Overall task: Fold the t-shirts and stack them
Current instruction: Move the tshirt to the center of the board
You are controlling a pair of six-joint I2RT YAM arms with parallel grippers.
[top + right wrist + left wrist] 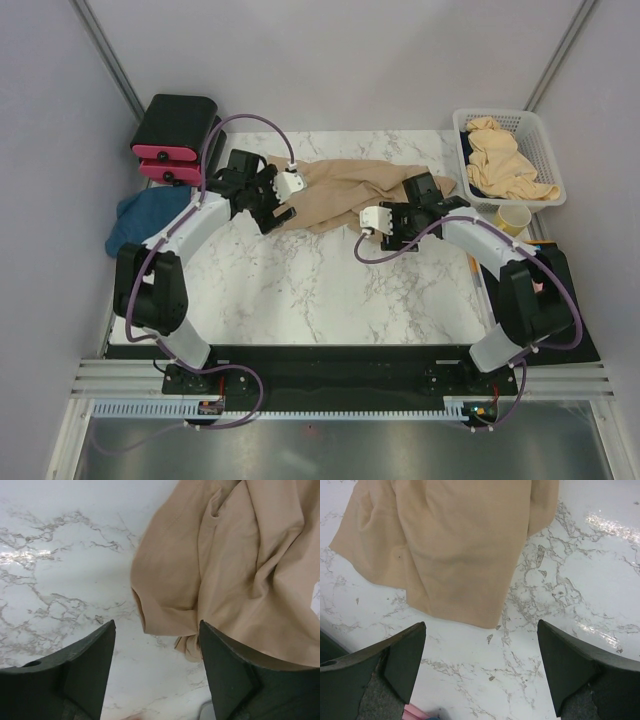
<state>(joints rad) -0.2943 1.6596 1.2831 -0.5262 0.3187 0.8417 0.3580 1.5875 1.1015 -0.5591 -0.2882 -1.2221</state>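
A crumpled tan t-shirt [340,190] lies at the back middle of the marble table [300,290]. My left gripper [277,205] hovers at the shirt's left end. In the left wrist view it [480,645] is open and empty, with the shirt's hem [455,555] just ahead of the fingertips. My right gripper [400,225] is at the shirt's right end. In the right wrist view it [157,640] is open and empty, and a folded edge of the shirt [225,580] reaches up to its right finger [235,675]. A pale yellow shirt lies in the basket. A dark blue shirt [145,215] lies off the table's left edge.
A white mesh basket [545,150] stands at the back right, with a yellow cup [513,218] in front of it. Black-and-pink boxes [172,135] stand at the back left. Grey walls close in the back and sides.
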